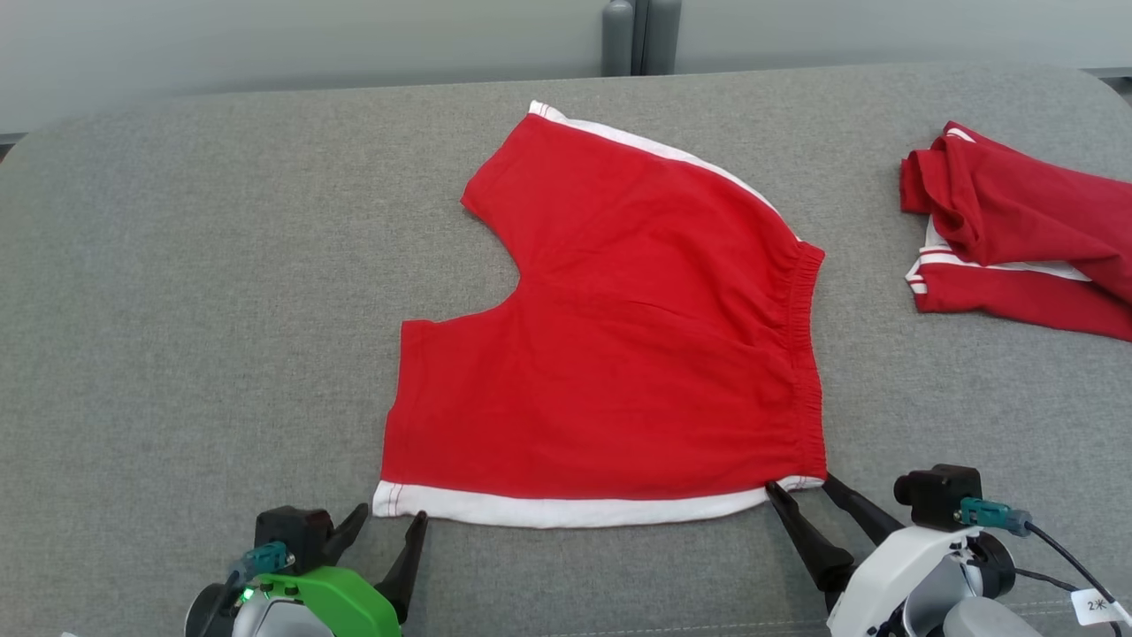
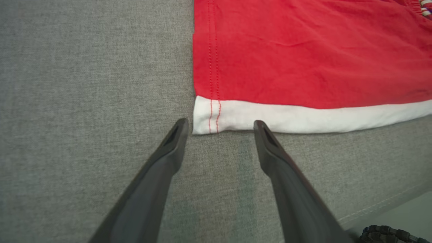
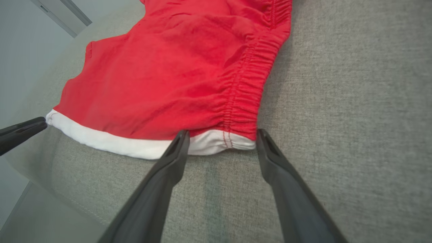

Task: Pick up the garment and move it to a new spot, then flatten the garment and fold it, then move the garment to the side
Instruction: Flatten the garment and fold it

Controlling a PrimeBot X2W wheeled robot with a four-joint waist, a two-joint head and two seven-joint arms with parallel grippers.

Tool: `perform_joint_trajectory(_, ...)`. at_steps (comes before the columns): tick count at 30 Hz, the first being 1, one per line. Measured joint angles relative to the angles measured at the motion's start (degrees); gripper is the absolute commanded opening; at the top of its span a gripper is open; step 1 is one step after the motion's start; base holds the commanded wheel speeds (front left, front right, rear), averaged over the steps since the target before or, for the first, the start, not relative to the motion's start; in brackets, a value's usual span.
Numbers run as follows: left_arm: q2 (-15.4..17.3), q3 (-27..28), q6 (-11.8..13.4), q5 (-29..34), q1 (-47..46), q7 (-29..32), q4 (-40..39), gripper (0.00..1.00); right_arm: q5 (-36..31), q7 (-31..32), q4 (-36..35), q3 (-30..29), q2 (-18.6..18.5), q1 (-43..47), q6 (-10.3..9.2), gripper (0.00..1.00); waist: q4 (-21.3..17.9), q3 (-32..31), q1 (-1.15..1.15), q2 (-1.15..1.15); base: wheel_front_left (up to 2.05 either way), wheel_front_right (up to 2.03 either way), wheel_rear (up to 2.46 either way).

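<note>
Across the middle of the grey fabric-covered counter [image 1: 177,310] a pair of red shorts [image 1: 619,354] lies spread flat, its gathered elastic waistband [image 1: 800,354] toward the robot's right and its two leg openings toward the left. A white side stripe [image 1: 566,510] runs along the edge nearest the robot. Both arms reach in low from that near edge, forearms angled forward and fingers pointing away from the robot at the stripe's two ends. The left jaws, on a green wrist housing [image 1: 327,602], stand wide open and hold nothing. In the left wrist view their fingers [image 2: 168,152] bracket the hem corner of the shorts [image 2: 303,50], one tip just outside it on bare counter and the other at the edge of the white stripe [image 2: 303,118]. The right jaws, on a white wrist housing [image 1: 902,566], are likewise spread wide and empty. In the right wrist view their fingers [image 3: 172,155] straddle the waistband [image 3: 246,91] corner, one tip against the white stripe [image 3: 111,141] and the other just past the elastic on bare counter. Whether any tip actually presses the cloth cannot be told. A finger [image 3: 20,131] of the left jaws shows at the far end of the stripe. Well apart, at the counter's right, sits a second, crumpled red garment [image 1: 1017,230] with white stripes.
</note>
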Motion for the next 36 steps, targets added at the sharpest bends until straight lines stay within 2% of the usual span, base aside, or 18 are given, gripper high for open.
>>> perform_joint_trajectory(15, -0.8, 0.7, -1.3, -1.3, -2.5, 0.4, 4.9, 1.00, 0.1, -0.1, 3.3, 1.6, 0.5, -2.9, 0.52, 1.00, 0.0, 0.7, 0.00, 0.00, 0.00, 0.00, 0.00)
perform_joint_trajectory(16, -1.0, 0.7, -1.7, -1.3, -2.6, 0.5, 5.0, 0.90, 0.1, -0.2, 3.5, 1.9, 0.5, -3.2, 0.52, 1.00, -0.1, 0.7, 0.00, 0.00, 0.00, 0.00, 0.00)
perform_joint_trajectory(17, -1.2, 0.6, -1.8, -1.4, -2.6, 0.5, 5.2, 0.70, 0.1, -0.2, 3.5, 2.1, 0.5, -3.5, 0.53, 0.93, -0.1, 0.7, 0.00, 0.00, 0.00, 0.00, 0.00)
perform_joint_trajectory(18, -1.4, 0.6, -1.8, -1.4, -2.7, 0.5, 5.3, 0.49, 0.1, -0.5, 3.7, 2.2, 0.5, -3.7, 0.53, 0.79, -0.1, 0.7, 0.00, 0.00, 0.00, 0.00, 0.00)
perform_joint_trajectory(19, -1.4, 0.5, -1.9, -1.4, -2.9, 0.5, 5.6, 0.44, 0.1, -0.6, 3.8, 2.3, 0.5, -3.9, 0.53, 0.58, -0.1, 0.7, 0.00, 0.00, 0.00, 0.00, 0.00)
perform_joint_trajectory(20, -1.4, 0.4, -2.3, -1.4, -3.1, 0.5, 5.9, 0.36, 0.1, -0.6, 4.0, 2.4, 0.6, -4.0, 0.53, 0.47, -0.1, 0.7, 0.00, 0.00, 0.00, 0.00, 0.00)
perform_joint_trajectory(22, -1.5, 0.2, -2.5, -1.4, -3.6, 0.5, 6.3, 0.10, 0.1, -0.6, 4.4, 2.7, 0.6, -4.2, 0.54, 0.31, -0.2, 0.7, 0.00, 0.00, 0.00, 0.00, 0.00)
perform_joint_trajectory(23, -1.5, 0.1, -2.8, -1.4, -3.7, 0.5, 6.4, 0.00, 0.2, -0.7, 4.5, 2.9, 0.6, -4.3, 0.55, 0.21, -0.2, 0.7, 0.00, 0.00, 0.00, 0.00, 0.00)
perform_joint_trajectory(24, -1.5, 0.1, -2.8, -1.4, -3.7, 0.5, 6.6, 0.00, 0.4, -0.7, 4.6, 3.0, 0.6, -4.5, 0.70, 0.07, -0.2, 0.7, 0.00, 0.00, 0.00, 0.00, 0.00)
perform_joint_trajectory(25, -1.5, 0.0, -2.9, -1.4, -3.7, 0.5, 6.7, 0.00, 0.5, -1.1, 4.7, 3.1, 0.6, -4.6, 0.98, 0.00, -0.2, 0.7, 0.00, 0.00, 0.00, 0.00, 0.00)
perform_joint_trajectory(36, -1.7, 0.5, -3.8, -1.8, -3.8, -1.1, 7.3, 0.00, 1.2, -2.2, 5.8, 4.4, 0.5, -5.2, 1.02, 0.00, -0.1, 0.5, 0.00, 0.00, 0.00, 0.00, 0.00)
